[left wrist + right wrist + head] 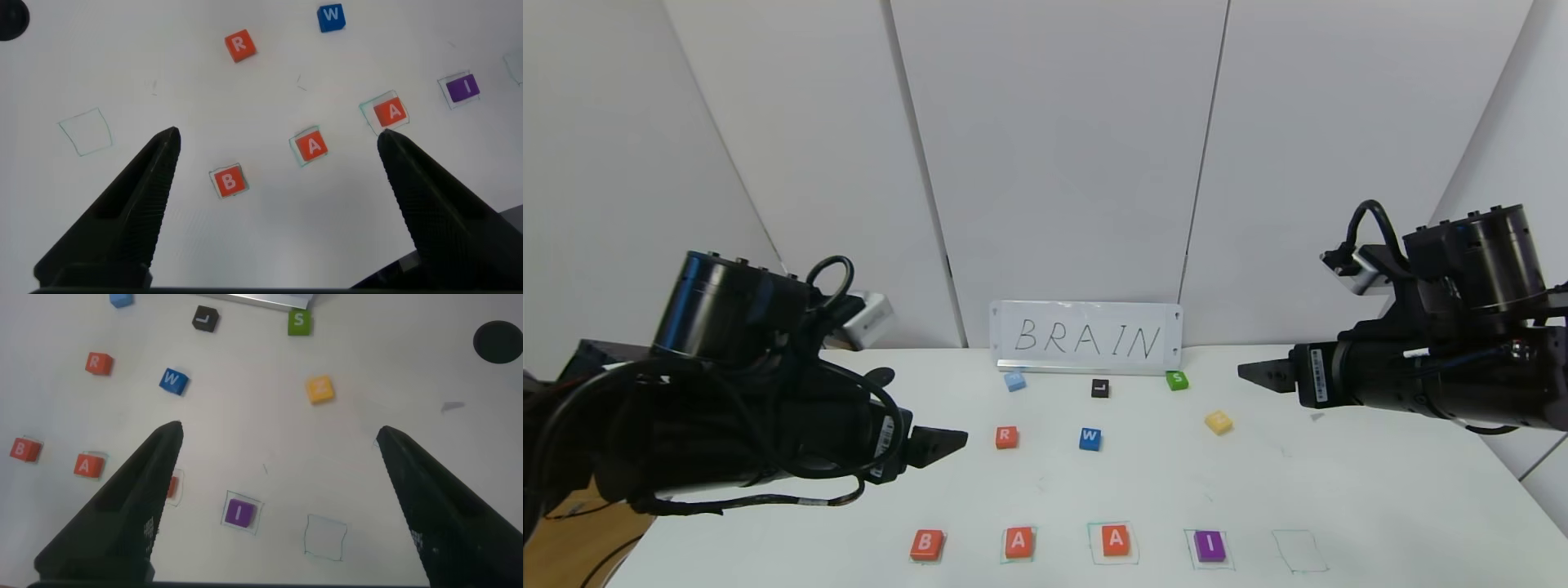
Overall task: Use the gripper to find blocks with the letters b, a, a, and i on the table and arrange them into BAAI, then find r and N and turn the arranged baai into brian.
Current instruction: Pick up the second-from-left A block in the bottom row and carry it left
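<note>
Along the front of the white table [1347,482] lies a row of blocks: orange B [926,544], orange A [1018,542], a second orange A [1116,540] and purple I [1210,545]. The orange R [1006,437] and the yellow N [1218,422] lie farther back. My left gripper [947,441] hovers open above the left side and looks down on B [229,181] and both A blocks [312,146]. High on the right, my right gripper [1258,373] is open above the I [239,513]. Neither holds anything.
A green-drawn square [1300,551] stands bare to the right of the I. A blue W [1089,438], black L [1100,388], green S [1177,380] and pale blue block [1014,380] lie mid-table. A BRAIN sign [1086,337] leans at the back.
</note>
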